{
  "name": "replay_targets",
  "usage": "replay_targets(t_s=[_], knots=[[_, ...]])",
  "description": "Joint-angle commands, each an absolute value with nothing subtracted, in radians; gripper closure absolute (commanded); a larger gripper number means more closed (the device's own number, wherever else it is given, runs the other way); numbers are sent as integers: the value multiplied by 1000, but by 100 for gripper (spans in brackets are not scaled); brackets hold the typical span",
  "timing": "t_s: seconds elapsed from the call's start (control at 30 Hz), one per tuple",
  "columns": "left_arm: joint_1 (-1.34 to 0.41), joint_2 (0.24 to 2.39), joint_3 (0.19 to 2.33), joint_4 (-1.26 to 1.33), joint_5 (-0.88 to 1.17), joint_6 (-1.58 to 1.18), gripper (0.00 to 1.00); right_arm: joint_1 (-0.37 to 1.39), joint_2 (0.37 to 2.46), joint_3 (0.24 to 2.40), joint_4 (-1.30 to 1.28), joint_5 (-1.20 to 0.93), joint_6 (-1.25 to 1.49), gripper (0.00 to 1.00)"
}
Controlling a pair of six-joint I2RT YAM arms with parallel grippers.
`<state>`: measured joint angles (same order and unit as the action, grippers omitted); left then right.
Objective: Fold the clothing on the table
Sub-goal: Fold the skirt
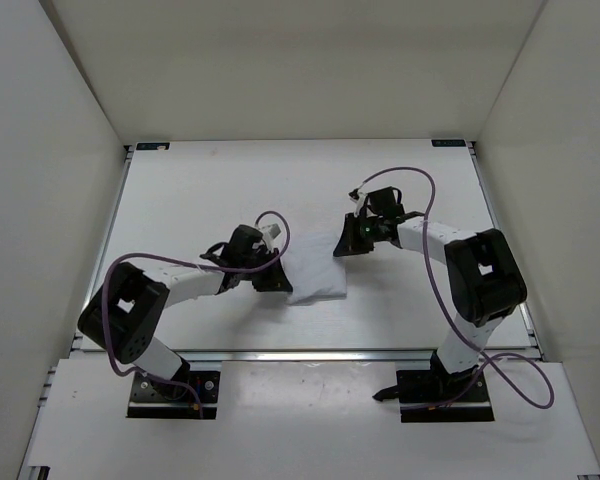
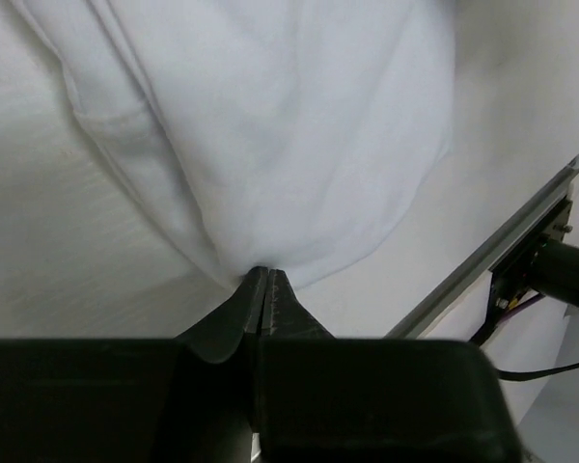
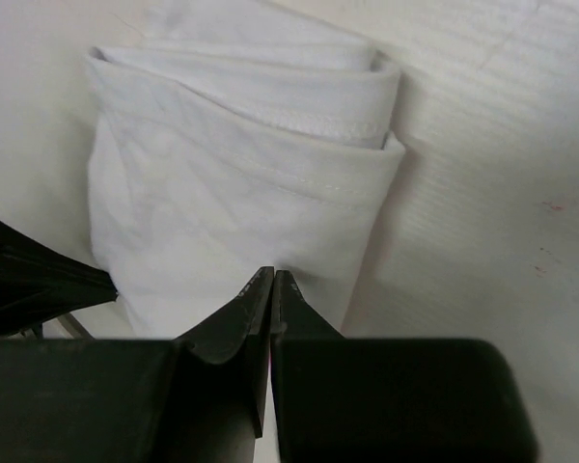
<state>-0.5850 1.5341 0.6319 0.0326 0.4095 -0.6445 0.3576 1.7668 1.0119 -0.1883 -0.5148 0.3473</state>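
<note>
We saw the gripper (image 3: 272, 282) with its jaws pressed together, tips at the near edge of the clothing (image 3: 241, 183). It lay folded in stacked layers on the table (image 3: 492, 193). A dark shape (image 3: 29, 275) intruded at left.

wrinkly cloth clothing (image 1: 317, 270), smooth matt table (image 1: 200, 190)

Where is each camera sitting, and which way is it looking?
Top camera: sits above and behind the arms, looking down at the flat white table and the thin white fabric garment on it; both whole arms show, with their bases nearest.
Left wrist camera: sits on the left arm, looking along the left gripper, whose shut black tips pinch the garment's edge.
Right wrist camera: sits on the right arm, looking along the right gripper, shut at the folded garment's edge.
Shared: all three views show the garment lying on the table.
</note>
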Motion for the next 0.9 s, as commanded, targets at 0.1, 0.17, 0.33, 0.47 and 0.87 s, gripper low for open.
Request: replay_targets(t_s=[0.1, 0.17, 0.33, 0.47, 0.87], knots=[[-516, 1476, 927, -326, 269, -396, 67, 305, 1542, 1057, -138, -558, 316, 69], [-476, 1465, 992, -447, 195, -328, 40, 282, 1505, 1081, -204, -516, 308, 42], [-429, 1433, 1083, -624, -121, -213, 3, 253, 1467, 1105, -403, -299, 229, 15], [-388, 1417, 1034, -653, -158, -176, 1, 270, 1491, 1098, -547, -94, 203, 4], [-430, 1408, 948, -640, -60, -241, 1, 325, 1375, 1000, -486, -101, 278, 1]])
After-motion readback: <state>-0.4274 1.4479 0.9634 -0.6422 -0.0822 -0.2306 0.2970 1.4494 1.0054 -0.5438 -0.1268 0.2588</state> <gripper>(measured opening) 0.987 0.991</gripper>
